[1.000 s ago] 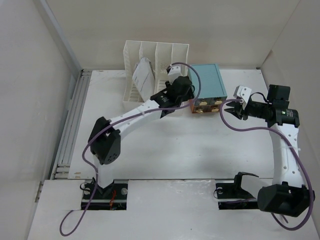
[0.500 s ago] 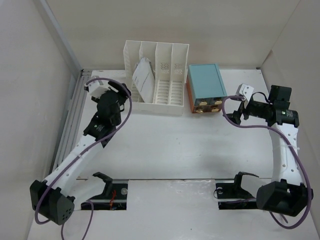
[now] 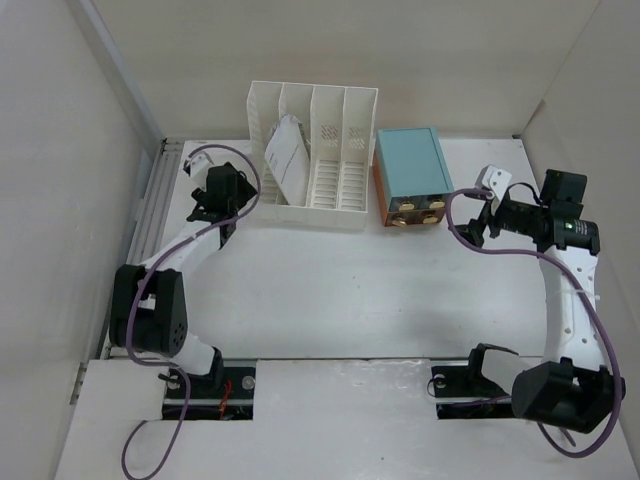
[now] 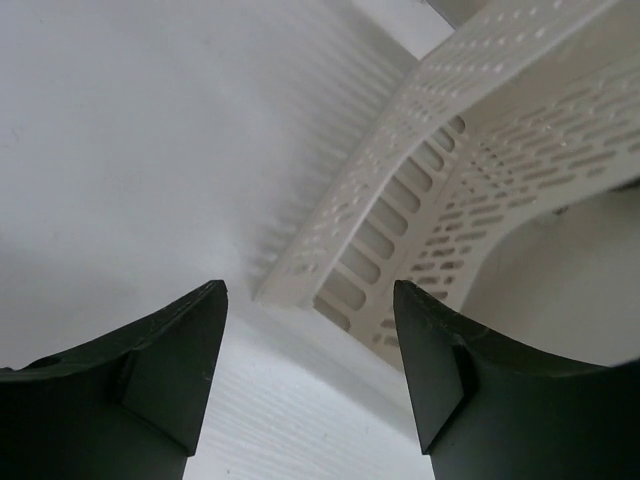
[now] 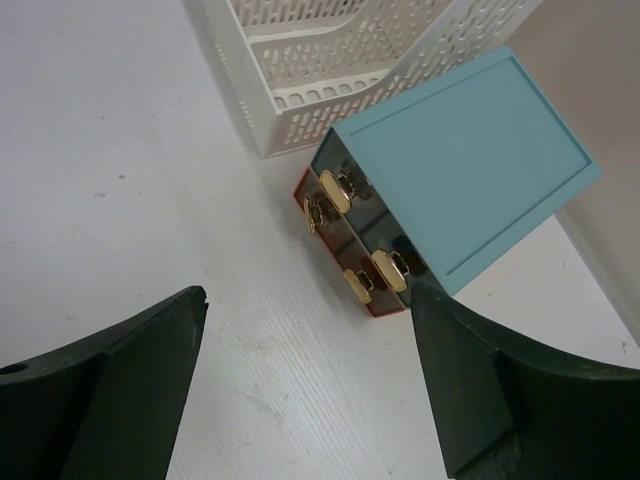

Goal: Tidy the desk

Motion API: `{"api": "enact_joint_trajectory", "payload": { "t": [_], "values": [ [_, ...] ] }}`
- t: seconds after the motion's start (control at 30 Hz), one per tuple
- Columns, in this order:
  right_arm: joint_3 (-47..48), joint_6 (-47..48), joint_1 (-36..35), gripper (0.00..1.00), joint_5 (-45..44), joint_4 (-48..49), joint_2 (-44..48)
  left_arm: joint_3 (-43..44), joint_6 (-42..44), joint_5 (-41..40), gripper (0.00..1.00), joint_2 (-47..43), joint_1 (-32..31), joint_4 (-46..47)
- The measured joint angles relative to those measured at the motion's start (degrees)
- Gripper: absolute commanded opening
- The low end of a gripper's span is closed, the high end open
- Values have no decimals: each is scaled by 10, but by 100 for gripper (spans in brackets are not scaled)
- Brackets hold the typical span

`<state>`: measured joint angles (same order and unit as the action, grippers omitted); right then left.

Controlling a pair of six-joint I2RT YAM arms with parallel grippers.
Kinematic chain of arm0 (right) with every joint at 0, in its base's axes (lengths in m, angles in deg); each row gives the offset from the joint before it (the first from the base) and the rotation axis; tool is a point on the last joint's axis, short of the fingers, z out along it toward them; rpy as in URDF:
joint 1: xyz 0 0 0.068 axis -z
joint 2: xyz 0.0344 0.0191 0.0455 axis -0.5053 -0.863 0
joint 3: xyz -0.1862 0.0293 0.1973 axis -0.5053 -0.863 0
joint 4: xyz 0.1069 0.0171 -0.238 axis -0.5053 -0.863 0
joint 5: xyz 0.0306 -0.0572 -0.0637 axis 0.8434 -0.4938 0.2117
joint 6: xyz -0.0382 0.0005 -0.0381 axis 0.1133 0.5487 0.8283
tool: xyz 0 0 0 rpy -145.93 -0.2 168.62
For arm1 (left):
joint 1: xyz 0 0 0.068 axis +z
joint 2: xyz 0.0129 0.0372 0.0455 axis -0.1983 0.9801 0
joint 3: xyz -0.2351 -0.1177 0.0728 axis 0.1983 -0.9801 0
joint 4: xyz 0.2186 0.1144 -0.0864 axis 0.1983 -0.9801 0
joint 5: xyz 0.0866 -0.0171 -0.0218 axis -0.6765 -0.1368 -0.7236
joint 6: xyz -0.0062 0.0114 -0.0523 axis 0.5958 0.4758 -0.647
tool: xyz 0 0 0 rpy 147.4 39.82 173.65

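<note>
The teal drawer box [image 5: 470, 170] lies just left of our open, empty right gripper [image 5: 307, 292]; our left gripper [image 4: 310, 287], also open and empty, is farther from it

left gripper [image 4: 308, 298], right gripper [image 5: 308, 298] spread apart

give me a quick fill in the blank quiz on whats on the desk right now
The white file rack has ___ slots. In the top view, the teal drawer box stands to the rack's ___. Its handles are ___ coloured. The left gripper and right gripper both stand ___, holding nothing.
Missing words: four; right; gold; open
</note>
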<state>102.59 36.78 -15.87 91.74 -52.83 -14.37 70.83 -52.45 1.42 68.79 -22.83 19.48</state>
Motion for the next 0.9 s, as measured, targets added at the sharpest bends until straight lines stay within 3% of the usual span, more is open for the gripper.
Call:
{"api": "enact_joint_trajectory", "payload": {
  "t": [0.23,0.5,0.77,0.83,0.9],
  "values": [
    [0,-1,2,88,1,1,-6,47,11,69,61,64,52,27],
    [0,0,2,88,1,2,-10,59,36,144,60,112,55,43],
    [0,0,2,88,1,2,-12,59,53,165,56,120,51,51],
    [0,0,2,89,1,2,-12,54,54,150,63,120,46,51],
    [0,-6,2,100,0,3,-12,41,54,124,71,104,34,48]
  ]
}}
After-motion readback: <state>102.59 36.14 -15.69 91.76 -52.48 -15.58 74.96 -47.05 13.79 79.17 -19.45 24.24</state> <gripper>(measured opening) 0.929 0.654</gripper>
